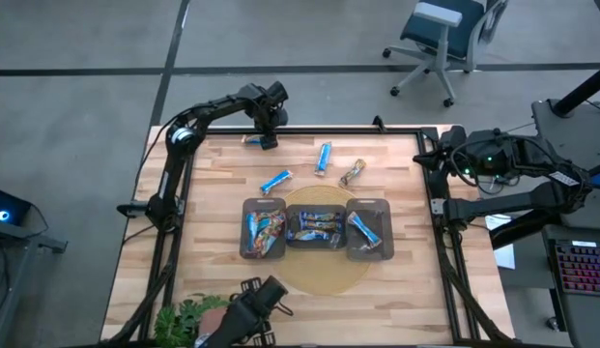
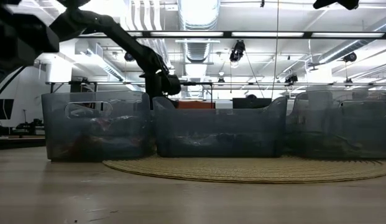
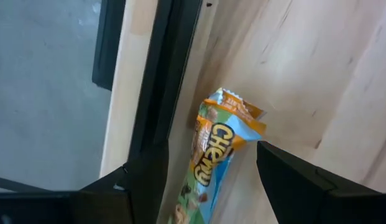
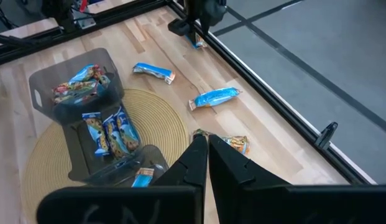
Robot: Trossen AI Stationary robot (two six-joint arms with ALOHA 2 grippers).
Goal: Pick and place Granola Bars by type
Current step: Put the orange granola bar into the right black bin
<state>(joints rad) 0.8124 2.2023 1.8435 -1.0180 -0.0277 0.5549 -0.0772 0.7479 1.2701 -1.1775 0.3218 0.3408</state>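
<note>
We had the left gripper (image 1: 265, 136) out at the table's far edge, jaws spread wide and straddling a single orange-and-blue bar (image 3: 212, 162) that lay on the wood right beside the black frame rail (image 3: 156, 93). Nothing was gripped yet — the fingers (image 3: 304, 183) stood on either side of the wrapper with gaps showing. We judged the wide spread suited a bar lying so close to the rail, where one finger had little room.

The right gripper (image 4: 204, 163) waited off the table's right side with its fingers pressed together, holding nothing, well clear of the work.

The three trays (image 1: 315, 229) sat side by side on the round woven mat (image 1: 319, 275), each already holding bars: mixed orange wrappers in the left one, blue wrappers in the other two, so the sort was well along by our reckoning. Three loose bars remained on the wood beyond the trays — two blue ones (image 1: 275, 181) (image 1: 324, 157) and a brownish one (image 1: 353, 173). The rail looked the likeliest thing to foul the pick.
</note>
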